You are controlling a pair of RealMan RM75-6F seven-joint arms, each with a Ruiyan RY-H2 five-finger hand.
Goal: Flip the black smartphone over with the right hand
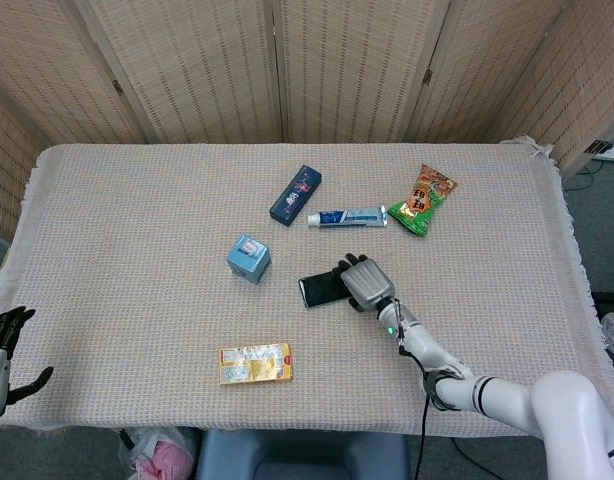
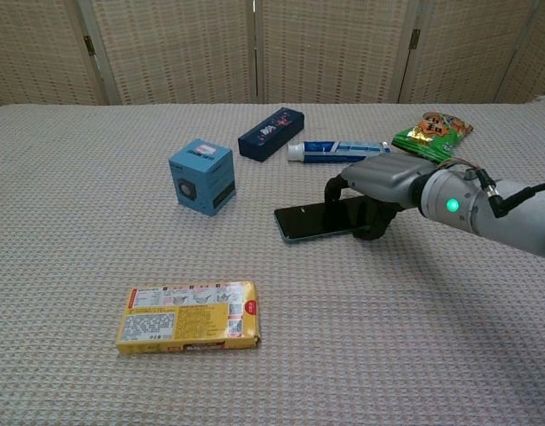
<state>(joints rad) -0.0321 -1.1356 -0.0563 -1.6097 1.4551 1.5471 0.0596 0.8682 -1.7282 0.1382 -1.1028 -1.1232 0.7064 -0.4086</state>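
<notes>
Two views, right hand (image 2: 379, 182) gripping smartphone (image 2: 319, 221), left hand (image 1: 1, 345) only overhead

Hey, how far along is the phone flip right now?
Done: the right hand has reached the black smartphone and covers its right end. In hand: its fingers curl over the far edge, thumb at the near edge. Left: the phone lies flat on the table, so lifting and turning it over remain.
</notes>
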